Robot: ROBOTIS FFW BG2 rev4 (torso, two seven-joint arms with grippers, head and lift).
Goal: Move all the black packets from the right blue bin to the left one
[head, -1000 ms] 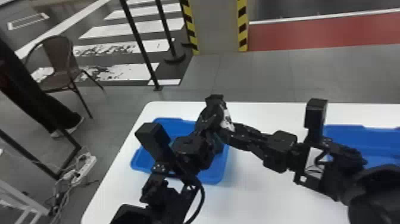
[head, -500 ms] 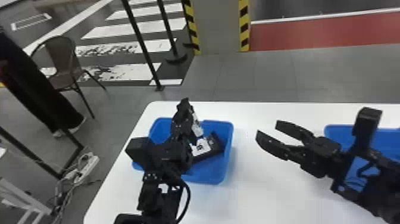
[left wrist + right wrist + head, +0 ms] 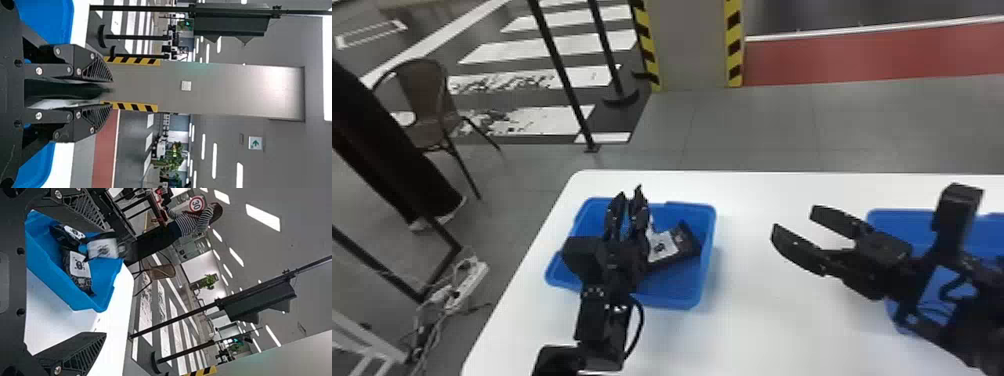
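Packets (image 3: 666, 246) with white labels lie in the left blue bin (image 3: 677, 300), left of centre in the head view, on the white desk (image 3: 757, 330). The left hand (image 3: 631, 189) is above that bin, its fingers slightly open and empty. The right hand (image 3: 794, 218), spread wide and empty, hangs over the desk right of centre; its arm crosses the right blue bin (image 3: 897, 218) at the frame's right edge.
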